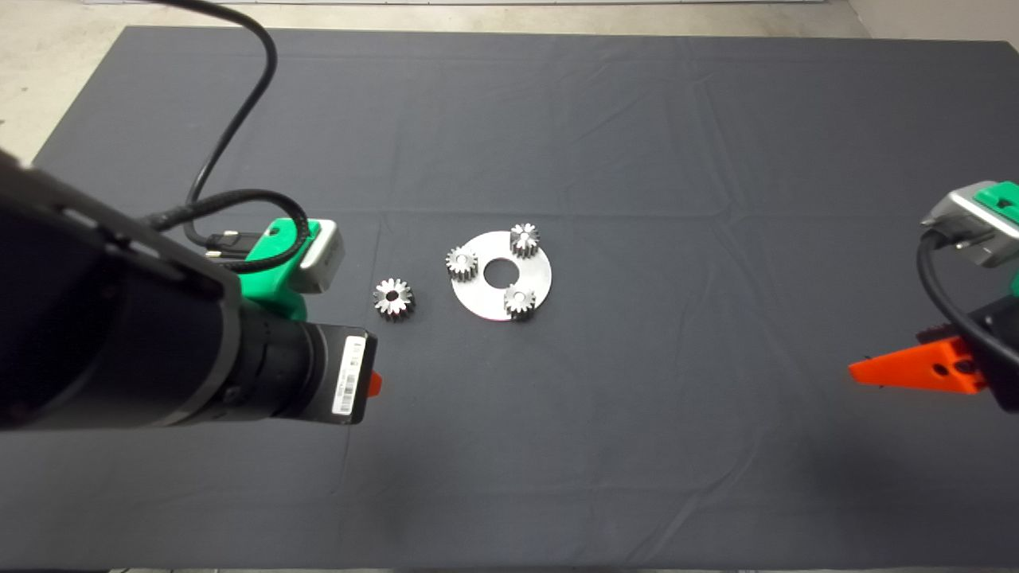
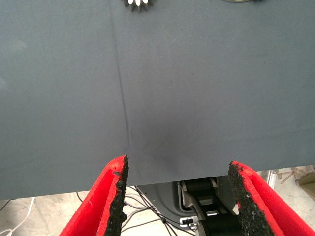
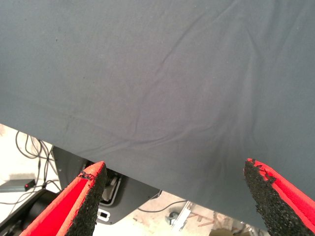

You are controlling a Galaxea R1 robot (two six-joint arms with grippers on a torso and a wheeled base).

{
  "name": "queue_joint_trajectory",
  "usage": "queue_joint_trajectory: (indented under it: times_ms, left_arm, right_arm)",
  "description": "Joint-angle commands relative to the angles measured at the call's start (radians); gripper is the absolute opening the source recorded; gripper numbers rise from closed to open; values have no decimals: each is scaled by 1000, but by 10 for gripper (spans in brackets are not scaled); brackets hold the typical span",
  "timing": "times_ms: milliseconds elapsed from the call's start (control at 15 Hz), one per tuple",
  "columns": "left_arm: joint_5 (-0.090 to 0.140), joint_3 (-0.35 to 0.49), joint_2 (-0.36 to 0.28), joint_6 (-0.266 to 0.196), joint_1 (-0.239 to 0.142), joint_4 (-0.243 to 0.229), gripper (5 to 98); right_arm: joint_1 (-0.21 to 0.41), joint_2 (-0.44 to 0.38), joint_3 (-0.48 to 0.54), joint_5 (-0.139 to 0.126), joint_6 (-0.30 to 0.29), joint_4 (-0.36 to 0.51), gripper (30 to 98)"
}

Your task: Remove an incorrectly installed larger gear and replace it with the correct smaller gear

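The larger gear [image 1: 393, 299], dull-faced with a dark bore, lies flat on the mat just left of a round silver plate [image 1: 535, 274]. Three smaller gears with bright faces sit on the plate: one at its left [image 1: 461, 263], one at the back [image 1: 525, 239] and one at the front [image 1: 519, 302]. My left gripper [image 2: 174, 167] is open and empty, hovering nearer the front edge than the larger gear [image 2: 139, 4]; in the head view only a red fingertip [image 1: 374, 383] shows past the arm. My right gripper [image 3: 174, 169] is open and empty at the mat's right edge [image 1: 907, 370].
The dark mat [image 1: 637, 438] covers the table, with wrinkles across it. The left arm's black body and cable fill the left side of the head view. Floor, cables and the robot's base show beyond the mat's edge in both wrist views.
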Motion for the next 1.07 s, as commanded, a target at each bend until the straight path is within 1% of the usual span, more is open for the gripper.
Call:
queue_joint_trajectory:
  times_ms: [0,67,133,200,267,333,400,467,533,733,867,1000]
  left_arm:
    - [-134,28,-34,83,-23,-50,493]
    - [-133,37,-53,97,-24,-58,493]
    - [-138,47,-77,97,-23,-58,493]
    - [-138,47,-80,98,-24,-58,493]
    - [-136,47,-74,108,-25,-59,493]
    - [-138,47,-81,156,-25,-59,493]
    - [-138,47,-85,181,-25,-59,493]
    - [-136,45,-83,181,-25,-59,493]
    - [-138,44,-83,181,-25,-59,493]
    - [-141,51,-71,184,-25,-56,493]
    - [-139,50,-81,184,-25,-52,493]
    - [-139,47,-82,184,-25,-52,493]
  right_arm:
    - [8,-2,0,8,29,76,739]
    - [-2,-2,0,-1,31,73,739]
    - [-21,-1,-1,-9,31,73,739]
    - [-25,-4,-1,-29,31,73,739]
    - [-29,-7,-1,-40,33,73,739]
    - [-37,-7,-2,-45,44,73,739]
    - [-38,-7,-3,-62,70,73,739]
    - [-39,-5,-2,-80,92,71,739]
    - [-43,-7,-1,-85,101,70,739]
    - [-43,-11,-1,-83,116,71,739]
    - [-43,-13,-1,-75,119,71,739]
    - [-44,-16,-1,-75,120,71,739]
